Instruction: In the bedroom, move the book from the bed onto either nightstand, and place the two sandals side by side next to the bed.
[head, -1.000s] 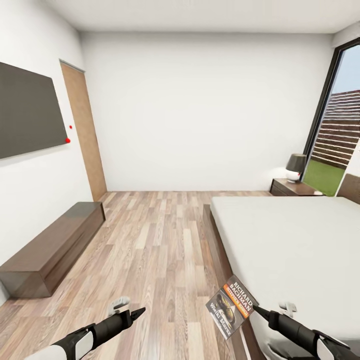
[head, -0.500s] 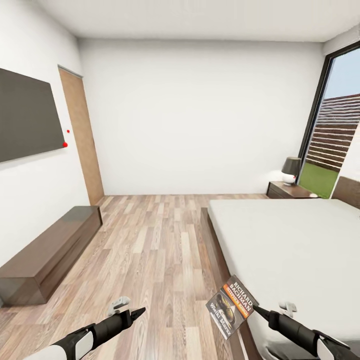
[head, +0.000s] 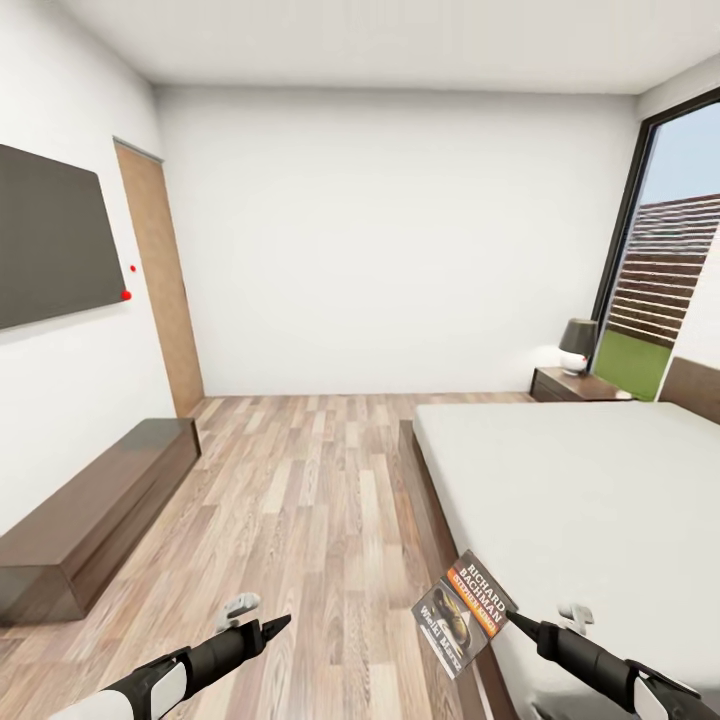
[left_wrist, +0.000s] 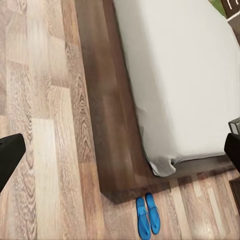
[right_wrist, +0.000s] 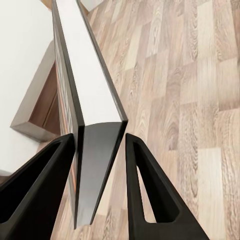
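My right gripper (head: 512, 618) is shut on the book (head: 462, 612), a dark paperback with an orange band, holding it above the floor beside the bed's (head: 580, 490) near corner. The right wrist view shows the book (right_wrist: 92, 125) edge-on between both fingers (right_wrist: 150, 195). My left gripper (head: 278, 624) hangs open and empty over the plank floor. Two blue sandals (left_wrist: 148, 216) lie side by side on the floor at the bed frame's (left_wrist: 112, 150) corner. One nightstand (head: 578, 384) with a black-shaded lamp (head: 577, 346) stands at the bed's far side by the window.
A long low brown cabinet (head: 95, 510) runs along the left wall under a dark wall screen (head: 50, 235). A wooden door (head: 160, 280) is set in that wall further back. A tall black-framed window (head: 670, 270) is at the right. Plank floor (head: 310, 480) stretches between cabinet and bed.
The whole room has shifted slightly in the head view, so the camera has moved. Both arms and the held book keep the same pose in the picture.
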